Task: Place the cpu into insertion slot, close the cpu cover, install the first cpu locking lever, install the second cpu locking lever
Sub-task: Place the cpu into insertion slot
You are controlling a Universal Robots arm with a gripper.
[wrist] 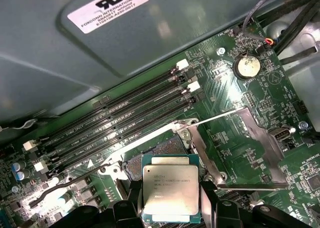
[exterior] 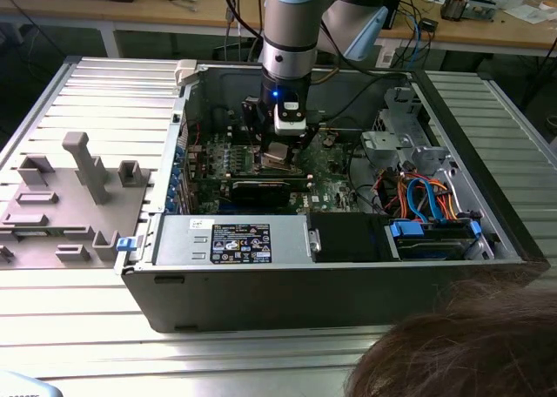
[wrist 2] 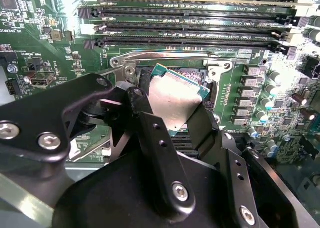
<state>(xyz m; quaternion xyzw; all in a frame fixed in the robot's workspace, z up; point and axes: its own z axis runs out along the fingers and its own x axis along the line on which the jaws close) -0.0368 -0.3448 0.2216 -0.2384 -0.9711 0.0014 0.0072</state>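
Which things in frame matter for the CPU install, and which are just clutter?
Job: cpu; gripper, jaws shut on it; socket; cpu cover, open.
Lying about: memory slots; coin cell; grey fixture block; power supply.

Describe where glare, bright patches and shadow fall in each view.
In the second wrist view, glare washes out the motherboard, the cpu shines pale on top, and the gripper holding it is dark; in the first wrist view, bright patches fall on the motherboard beside the coin cell; in the exterior view, the case interior is dim, and a blue light glows on the arm.
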